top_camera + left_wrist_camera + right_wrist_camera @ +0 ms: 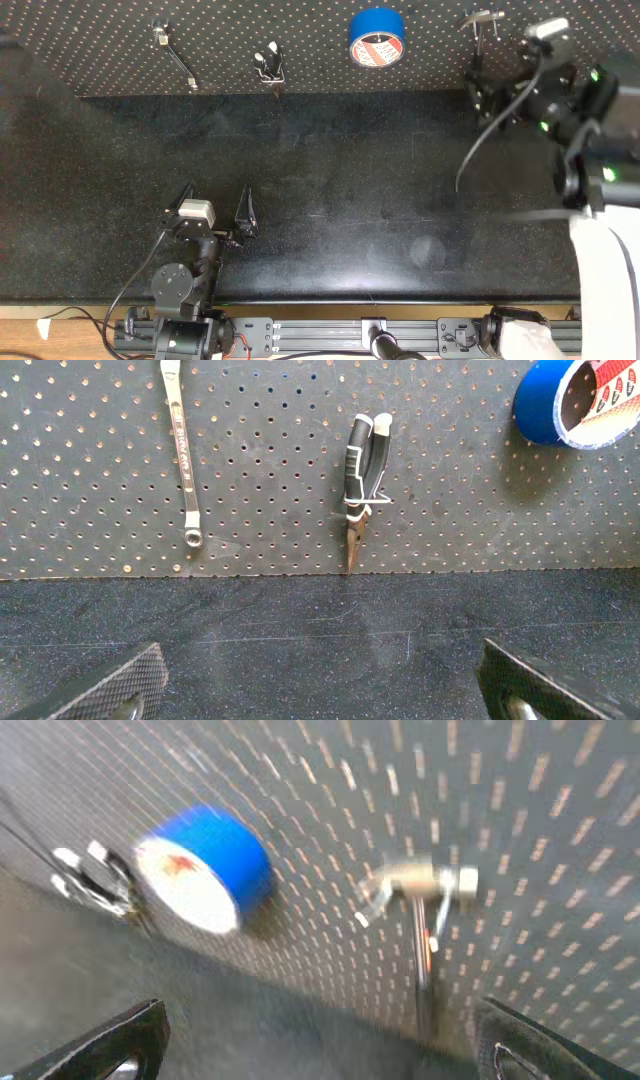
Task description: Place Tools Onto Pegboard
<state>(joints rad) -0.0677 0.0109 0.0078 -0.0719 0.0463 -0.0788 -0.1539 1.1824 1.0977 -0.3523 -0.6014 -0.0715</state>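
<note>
Dark perforated pegboard (100, 40) is stood along the far edge of the black bench (350, 200). 4 tools are hung on it, left to right in the top view: silver combination wrench (176, 57), black-handled needle-nose pliers (268, 65), blue tape roll (376, 37), metal-headed hammer (420, 885).

Right gripper (320, 1050): fingers are spread wide and nothing is held. It is pointed at the pegboard up at the far right. The hammer is located just ahead of it, a little off centre. The hammer's head is up top against the board and its handle is hung straight down, so the long axis is vertical. The handle is seen through the gap between the 2 fingers but farther off, and it is not touched.

Left gripper (325, 695): fingers are also spread wide, with nothing held. It is parked low near the bench's front edge, faced toward the pliers and well apart from the board.

Hammer placement is judged done, and the task is judged at or near its end. The right arm is by far the nearer one to the hammer. A straight pull-back from the board is judged the next move. If a sideways swing is made, the handle could be clipped and the hammer knocked off.
</note>
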